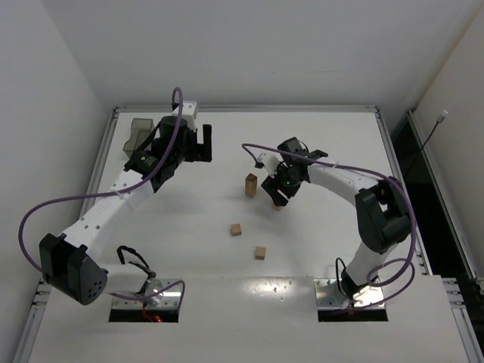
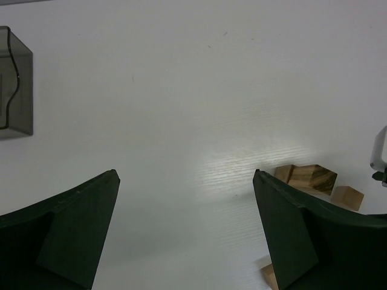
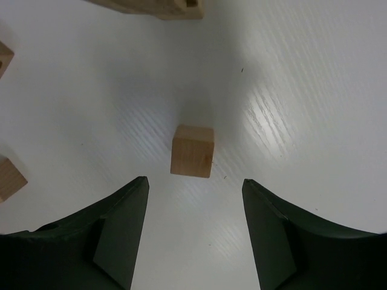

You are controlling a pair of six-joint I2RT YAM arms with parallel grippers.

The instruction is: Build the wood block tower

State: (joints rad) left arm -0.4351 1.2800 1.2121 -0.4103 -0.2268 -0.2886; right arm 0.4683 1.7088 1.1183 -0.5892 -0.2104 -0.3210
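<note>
The tower (image 1: 250, 184) stands mid-table as a short column of tan wood blocks. My right gripper (image 1: 277, 198) hovers just to its right. In the right wrist view this gripper (image 3: 195, 181) is open, and a single wood block (image 3: 193, 150) lies on the table just beyond its fingertips, not between them. The tower's base (image 3: 157, 6) shows at the top edge of that view. Two loose blocks (image 1: 237, 229) (image 1: 260, 252) lie nearer the arm bases. My left gripper (image 1: 203, 144) is at the back left. It (image 2: 185, 175) is wide open over bare table, with the tower (image 2: 311, 177) past its right finger.
A dark grey translucent bin (image 1: 140, 134) sits at the back left corner, also seen as the bin (image 2: 15, 81) in the left wrist view. Purple cables loop over both arms. The table's raised rail (image 1: 249, 108) borders the far side.
</note>
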